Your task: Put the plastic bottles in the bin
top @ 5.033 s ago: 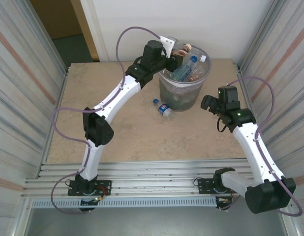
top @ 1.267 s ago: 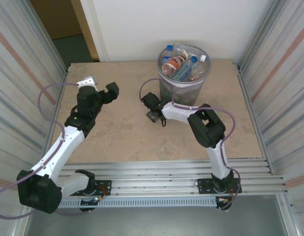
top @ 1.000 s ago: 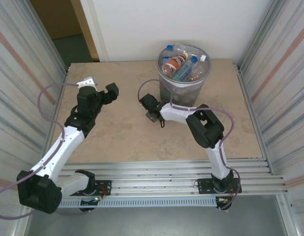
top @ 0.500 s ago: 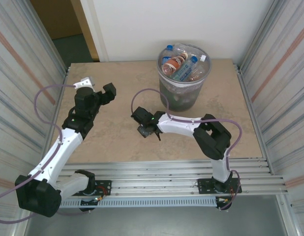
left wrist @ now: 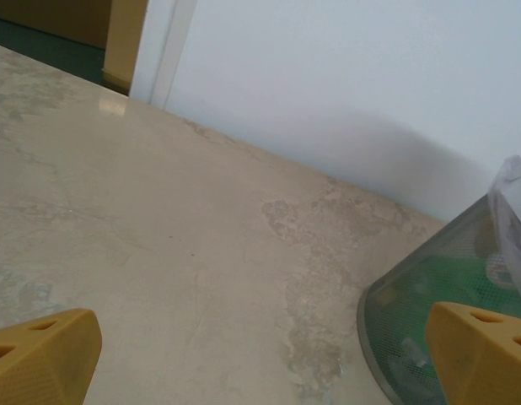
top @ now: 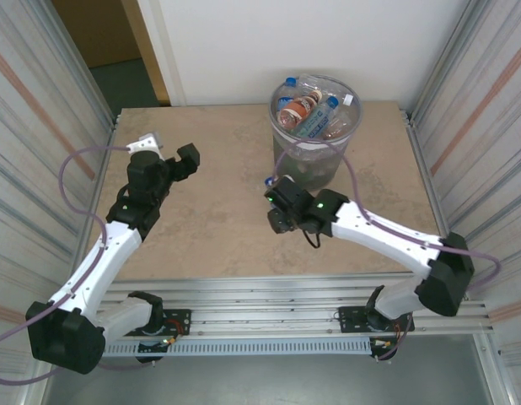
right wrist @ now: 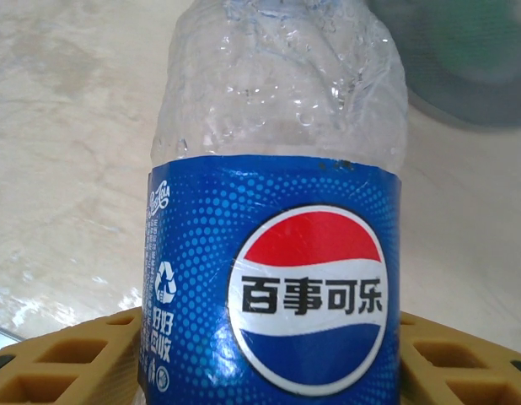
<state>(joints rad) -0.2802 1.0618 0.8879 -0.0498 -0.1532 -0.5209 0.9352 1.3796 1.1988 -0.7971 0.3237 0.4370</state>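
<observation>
The right arm is reaching in from its base at the near right. Its elbow is jutting out toward the right side and its long white forearm is sweeping back leftward across the worktop (top: 201,228). The right tool (top: 281,211) is hanging just in front of the bin (top: 355,128), slightly to its left. It is clenching a bottle (right wrist: 273,253) with a blue label. In the right wrist view the yellow fingers (right wrist: 67,363) are pressing on either side of the label, and the clear, crumpled upper body is pointing away toward the foot of the bin. From overhead the bottle is mostly hidden under the tool, so it is hard to tell whether it is touching the worktop or being carried just above it.

The left arm is stretching up the left side of the worktop from its near-left base, bending gently at the elbow. The left tool (top: 170,156) is hovering well apart from the bin. Its jaws are standing wide and released, gripping nothing, and its yellow fingertips (left wrist: 41,359) are framing bare worktop.

The bin is standing at the far side, already heaped to the rim with other bottles (top: 311,114).
</observation>
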